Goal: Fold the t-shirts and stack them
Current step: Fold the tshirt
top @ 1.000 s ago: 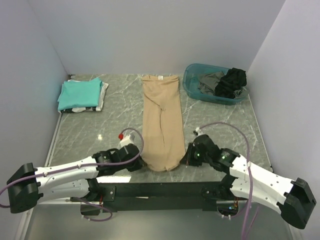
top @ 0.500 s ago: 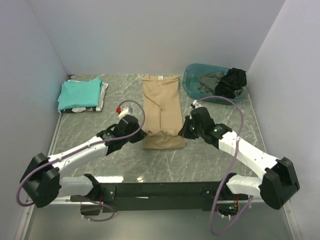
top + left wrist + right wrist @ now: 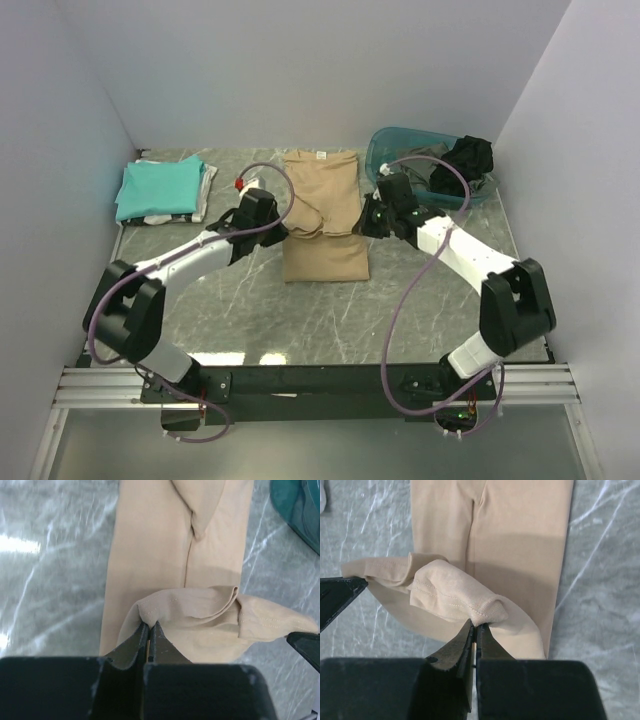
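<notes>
Between white walls, grey marbled table bears tan t-shirt

Robot lab test cell: plain white panel walls box in a grey marble-pattern tabletop. Black metal mounting rail at 6 o'clock, teal plastic bin at 1 o'clock.

The top external camera looks down from high behind the near edge, covering the whole table. Both wrist cameras look down at close range; all views share the tan t-shirt.
</notes>
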### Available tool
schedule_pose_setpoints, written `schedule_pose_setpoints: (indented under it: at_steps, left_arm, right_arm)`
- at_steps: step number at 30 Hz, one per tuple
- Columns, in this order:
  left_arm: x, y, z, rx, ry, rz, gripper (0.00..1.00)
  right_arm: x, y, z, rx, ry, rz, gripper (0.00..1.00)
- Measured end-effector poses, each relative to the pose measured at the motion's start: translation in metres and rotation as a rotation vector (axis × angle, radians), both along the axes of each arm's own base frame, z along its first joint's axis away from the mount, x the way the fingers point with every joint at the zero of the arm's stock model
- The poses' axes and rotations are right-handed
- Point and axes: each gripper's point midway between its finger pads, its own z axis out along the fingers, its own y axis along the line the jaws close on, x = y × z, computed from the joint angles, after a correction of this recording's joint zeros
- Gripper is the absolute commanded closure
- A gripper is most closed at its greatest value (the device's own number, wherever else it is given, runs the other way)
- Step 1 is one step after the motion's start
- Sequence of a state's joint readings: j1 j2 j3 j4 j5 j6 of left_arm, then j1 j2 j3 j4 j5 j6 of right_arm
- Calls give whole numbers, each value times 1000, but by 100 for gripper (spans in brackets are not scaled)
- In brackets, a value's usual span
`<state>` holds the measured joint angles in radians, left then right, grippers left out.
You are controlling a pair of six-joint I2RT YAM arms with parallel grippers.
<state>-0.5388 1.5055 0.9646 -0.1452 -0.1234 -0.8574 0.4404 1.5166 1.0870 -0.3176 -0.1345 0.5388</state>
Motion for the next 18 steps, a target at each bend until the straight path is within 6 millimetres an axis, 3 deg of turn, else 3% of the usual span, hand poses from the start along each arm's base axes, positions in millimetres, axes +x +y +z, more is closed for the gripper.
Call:
schedule_pose_setpoints:
  at_steps: [10,15,16,18]
  left_arm:
    - [45,-10,-20,20,38,-51,99]
    - [60,-12,-41,24,88,-68,99]
    - [62,-12,-44,26,98,-68,97]
    - [65,-10,-52,30,120,-68,80]
  right_arm:
    - [43,2,-20,12,55,-9,100]
    - [56,-1,-35,12,91,-21,100]
    - [60,-2,-38,11,99,-25,100]
    - [67,-3,-45,11,112,-32,84]
